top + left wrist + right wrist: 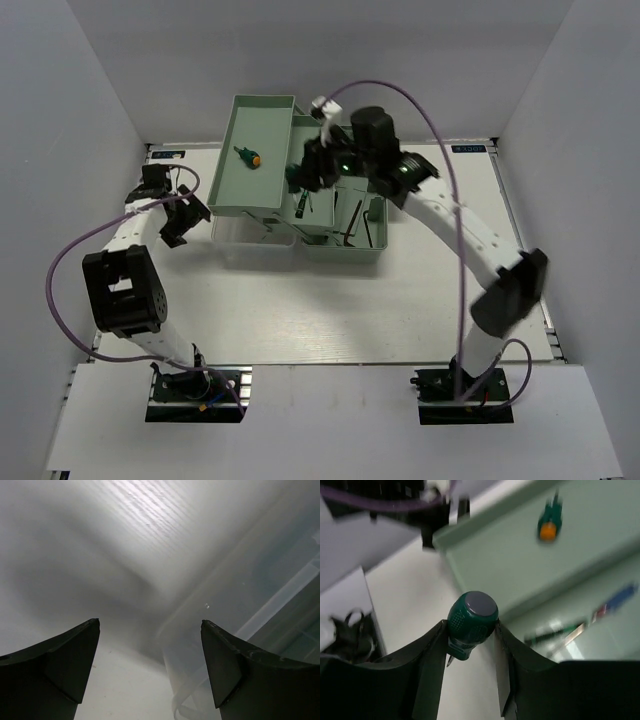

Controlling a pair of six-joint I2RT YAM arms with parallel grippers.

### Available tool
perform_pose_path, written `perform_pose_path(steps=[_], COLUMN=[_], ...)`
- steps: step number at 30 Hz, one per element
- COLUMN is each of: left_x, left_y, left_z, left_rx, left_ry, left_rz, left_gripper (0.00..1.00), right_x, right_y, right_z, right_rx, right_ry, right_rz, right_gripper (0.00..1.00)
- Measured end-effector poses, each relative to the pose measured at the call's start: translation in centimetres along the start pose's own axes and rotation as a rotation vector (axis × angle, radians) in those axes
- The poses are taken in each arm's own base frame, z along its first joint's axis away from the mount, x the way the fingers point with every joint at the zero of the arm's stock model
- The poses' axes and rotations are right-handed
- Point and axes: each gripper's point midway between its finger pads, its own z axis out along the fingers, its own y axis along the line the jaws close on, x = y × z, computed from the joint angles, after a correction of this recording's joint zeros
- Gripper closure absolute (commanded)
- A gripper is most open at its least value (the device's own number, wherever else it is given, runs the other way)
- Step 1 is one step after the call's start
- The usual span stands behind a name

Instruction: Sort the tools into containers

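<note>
1. A stubby dark-green screwdriver (471, 622) is clamped by its handle between the fingers of the right gripper (470, 630), butt end up, just beside the right rim of the mint-green tray (270, 130).
2. Inside that tray lies one similar stubby tool with an orange end (248, 156).
3. Right of the tray, the toolbox base (375, 255) holds thin screwdrivers and dark hex keys.
4. Near the tray's front-left corner, the left gripper (180, 218) hovers with fingers wide apart and empty, beside the translucent bin (240, 605).
5. The step in hand looks like carrying the stubby driver to join its match. Next it should cross the rim, lower over bare floor clear of the lying tool, then release.
</note>
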Motion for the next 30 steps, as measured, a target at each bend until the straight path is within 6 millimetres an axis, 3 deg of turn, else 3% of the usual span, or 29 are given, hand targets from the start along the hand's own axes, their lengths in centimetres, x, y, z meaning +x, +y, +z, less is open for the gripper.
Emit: perform_pose_path(steps=[3, 6, 8, 10, 11, 13, 14, 17, 18, 21, 25, 30], left_x=[0.1, -0.2, -0.5, -0.5, -0.3, 0.2, 0.4, 0.2, 0.0, -0.2, -0.5, -0.3], left_y=[-1.0, -1.7, -2.1, -2.3, -2.3, -2.3, -2.5, -3.0, -3.3, -3.9, -5.2, -6.1], left_z=[0.6, 1.0, 1.6, 2.3, 2.7, 3.2, 3.3, 3.4, 3.4, 3.3, 2.8, 2.8], left_rx=[0.065, 0.114, 0.139, 0.154, 0.158, 0.165, 0.173, 0.202, 0.216, 0.246, 0.297, 0.348], left_ry=[0.021, 0.038, 0.052, 0.062, 0.073, 0.094, 0.101, 0.093, 0.086, 0.079, 0.081, 0.087], left_rz=[0.038, 0.077, 0.107, 0.132, 0.147, 0.167, 0.175, 0.193, 0.195, 0.198, 0.207, 0.235], left_gripper=[0.08, 0.11, 0.12, 0.13, 0.15, 0.17, 0.18, 0.19, 0.2, 0.24, 0.28, 0.31], right_x=[-4.9, -7.7, -7.4, -5.8, -4.7, -3.0, -2.3, -1.4, -1.3, -1.1, -0.4, -2.7], right_y=[-1.2, -2.5, -3.3, -3.9, -4.3, -4.7, -4.9, -5.1, -5.0, -4.6, -3.2, 1.7], right_z=[4.8, 8.7, 10.5, 11.6, 12.2, 12.7, 13.0, 13.3, 13.3, 12.9, 11.1, 6.8], right_rx=[-0.033, -0.049, -0.048, -0.042, -0.037, -0.03, -0.025, -0.025, -0.031, -0.06, -0.109, -0.333], right_ry=[-0.08, -0.142, -0.143, -0.107, -0.085, -0.046, -0.028, -0.006, -0.003, -0.004, 0.017, -0.045], right_rz=[0.001, 0.012, 0.031, 0.062, 0.077, 0.099, 0.108, 0.112, 0.106, 0.057, 0.003, -0.166], right_gripper=[1.0, 1.0, 0.92, 0.86, 0.73, 0.6, 0.48, 0.28, 0.26, 0.24, 0.25, 0.33])
